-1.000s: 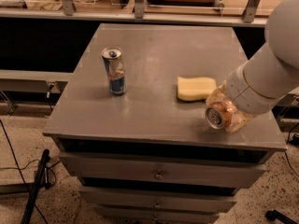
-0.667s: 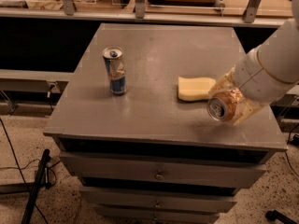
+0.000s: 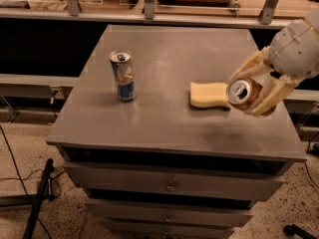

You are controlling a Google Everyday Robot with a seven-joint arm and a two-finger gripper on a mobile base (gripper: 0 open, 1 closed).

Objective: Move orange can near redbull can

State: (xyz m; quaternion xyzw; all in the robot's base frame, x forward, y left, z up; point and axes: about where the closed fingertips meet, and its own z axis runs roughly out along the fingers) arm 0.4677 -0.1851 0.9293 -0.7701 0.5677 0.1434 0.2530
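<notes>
The redbull can (image 3: pixel 123 75), slim, blue and silver, stands upright on the left half of the grey table (image 3: pixel 164 54). My gripper (image 3: pixel 255 86) is at the right side of the table, shut on the orange can (image 3: pixel 242 93). The copper-orange can lies tilted on its side in the fingers, its silver top facing the camera, held above the tabletop just right of a yellow sponge. The cream fingers (image 3: pixel 273 94) clasp it from above and below. The two cans are far apart.
A yellow sponge (image 3: pixel 209 94) lies on the table right of centre, just left of the held can. Drawers (image 3: pixel 169 185) sit under the tabletop. A railing and shelf (image 3: pixel 149 4) run behind the table. Cables and a stand (image 3: pixel 35 203) lie on the floor at left.
My gripper has lifted the orange can up and slightly to the right, off the table's front right corner. The redbull can and sponge have not moved.
</notes>
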